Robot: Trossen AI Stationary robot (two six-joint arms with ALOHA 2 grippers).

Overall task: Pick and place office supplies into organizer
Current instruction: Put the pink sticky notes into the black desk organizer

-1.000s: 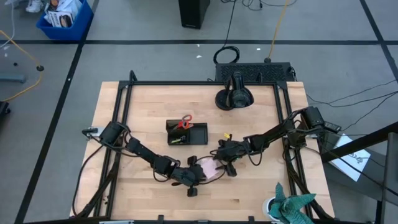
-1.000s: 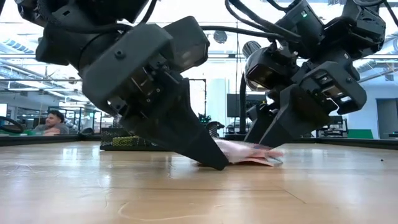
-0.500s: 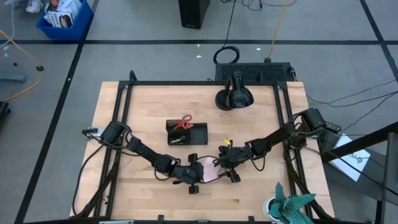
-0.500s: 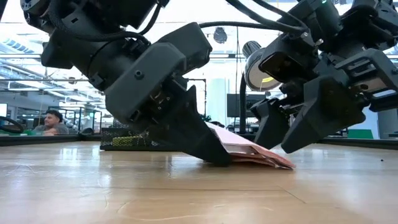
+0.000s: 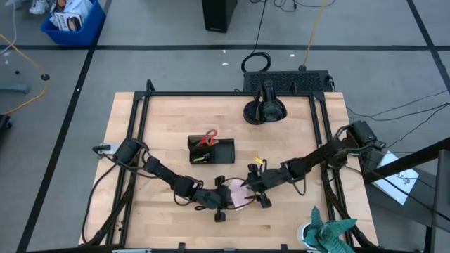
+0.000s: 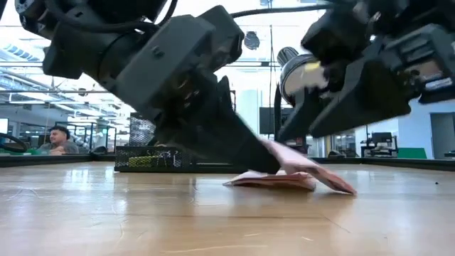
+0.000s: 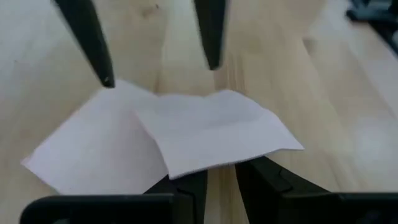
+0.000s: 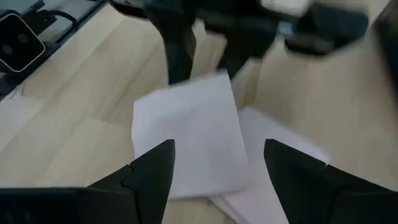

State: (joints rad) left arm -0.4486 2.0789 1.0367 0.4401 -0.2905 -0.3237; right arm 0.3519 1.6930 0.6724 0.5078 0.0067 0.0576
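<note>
the left gripper [image 5: 226, 202] pinches the pink sticky notes [image 5: 238, 195] near the table's front edge while the right gripper [image 5: 252, 187] spreads wide over them.

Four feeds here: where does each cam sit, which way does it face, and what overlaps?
High: overhead, straight down; both arms, black compartmented mesh organizer tray.
Low: table height, level; both end effectors from the side.
Left wrist: on left arm, toward table; left end effector fingers close together at pink square sticky-note pad.
Right wrist: right end effector open.
Shared: all four show the pad.
</note>
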